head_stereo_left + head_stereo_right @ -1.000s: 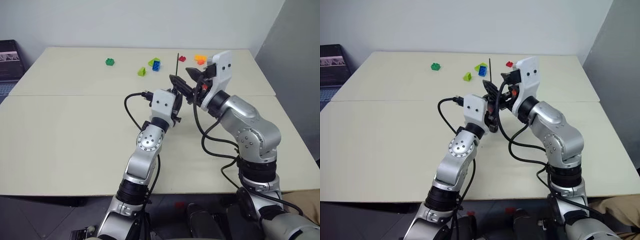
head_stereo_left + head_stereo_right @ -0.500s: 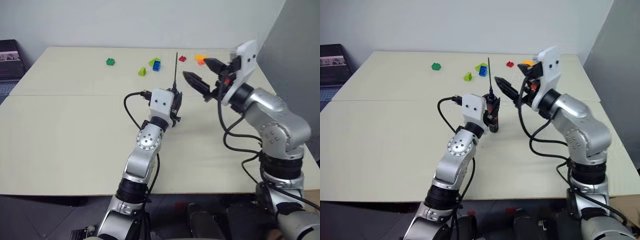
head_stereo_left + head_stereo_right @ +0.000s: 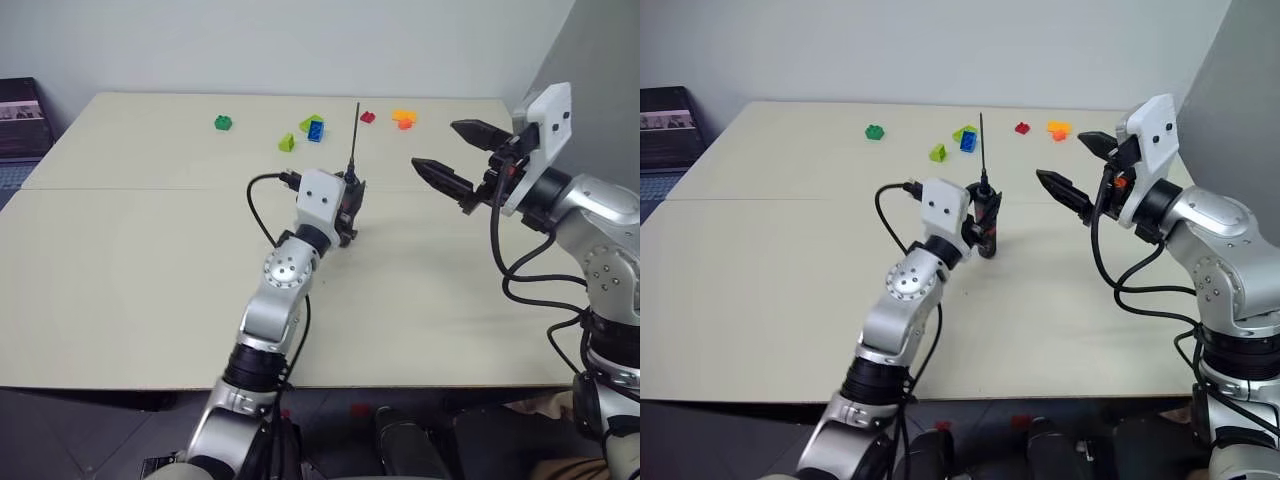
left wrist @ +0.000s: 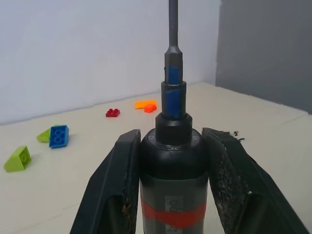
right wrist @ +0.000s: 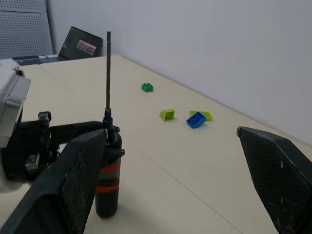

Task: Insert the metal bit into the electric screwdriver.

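A: Metal bit (image 3: 354,137) location?

B: Seated upright in the nose of the electric screwdriver (image 3: 986,222), rising straight above the left gripper (image 4: 170,165).

A: Left gripper condition?

B: Both black fingers (image 4: 119,180) are clamped on the screwdriver's black barrel, at the red band. The tool stands vertical over the table (image 3: 130,270).

A: Right gripper (image 3: 455,155) condition?

B: Fingers spread wide, nothing between them. It sits well apart from the screwdriver, on the left gripper's right side, pointing toward it.

A: Beyond the grippers?

B: Toy bricks lie farther back: green (image 3: 221,123), lime (image 3: 285,143), blue (image 3: 314,131), red (image 3: 366,117) and orange (image 3: 402,118).
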